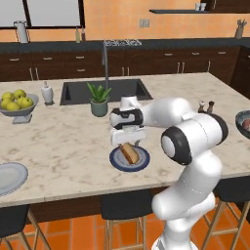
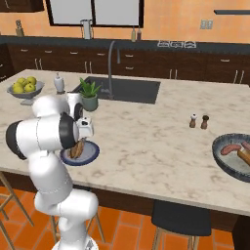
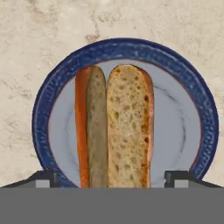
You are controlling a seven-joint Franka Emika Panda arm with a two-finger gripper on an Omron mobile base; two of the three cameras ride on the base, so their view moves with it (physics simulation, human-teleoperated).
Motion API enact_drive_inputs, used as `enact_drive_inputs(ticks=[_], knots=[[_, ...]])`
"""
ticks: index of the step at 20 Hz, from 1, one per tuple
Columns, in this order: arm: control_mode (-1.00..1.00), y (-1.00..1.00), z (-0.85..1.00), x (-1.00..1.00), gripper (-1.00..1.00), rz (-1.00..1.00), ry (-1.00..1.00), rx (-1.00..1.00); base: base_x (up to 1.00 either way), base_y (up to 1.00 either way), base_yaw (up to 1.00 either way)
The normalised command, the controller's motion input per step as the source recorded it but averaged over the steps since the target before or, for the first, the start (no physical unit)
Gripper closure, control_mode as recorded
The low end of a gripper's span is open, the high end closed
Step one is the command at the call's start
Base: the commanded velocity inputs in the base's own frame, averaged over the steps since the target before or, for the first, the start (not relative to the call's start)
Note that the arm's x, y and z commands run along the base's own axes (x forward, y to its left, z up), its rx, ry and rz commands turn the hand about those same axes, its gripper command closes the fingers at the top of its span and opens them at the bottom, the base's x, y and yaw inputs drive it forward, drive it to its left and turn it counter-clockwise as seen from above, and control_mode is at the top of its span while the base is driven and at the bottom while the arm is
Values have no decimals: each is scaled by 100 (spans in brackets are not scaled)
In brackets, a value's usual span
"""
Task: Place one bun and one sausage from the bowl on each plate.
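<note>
A split bun [image 3: 114, 127], toasted brown with an orange crust, lies on a small blue-rimmed plate [image 3: 183, 78] near the counter's front edge. My gripper [image 3: 113, 177] hangs just above it, open, with its fingertips [image 3: 46, 177] spread wider than the bun and apart from it. The left base view has the same bun [image 1: 129, 153], plate [image 1: 141, 161] and gripper [image 1: 128, 141]. A second plate [image 1: 7, 178] lies at the counter's far left with nothing on it. The wide dark bowl [image 2: 222, 161] sits at the far right, holding a sausage [image 2: 229, 148] and another bun [image 2: 244, 156].
A potted plant [image 1: 99, 100] stands just behind the gripper, in front of the sink [image 1: 105, 90] and its tall tap. A footed fruit bowl [image 1: 18, 111] and soap bottle [image 1: 47, 93] are at back left. Salt and pepper shakers [image 2: 198, 121] stand mid-counter. Stools line the front edge.
</note>
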Motion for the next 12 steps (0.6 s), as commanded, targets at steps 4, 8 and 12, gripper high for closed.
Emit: enact_drive_inputs(ticks=[4, 8, 12], knots=[[-100, -8, 75, -73, -100, 0, -2, 0, 0, 0, 0], [-100, -42, 57, -99, -100, 0, 0, 0, 0, 0, 0], [-100, -57, 39, -100, -100, 0, 0, 0, 0, 0, 0]])
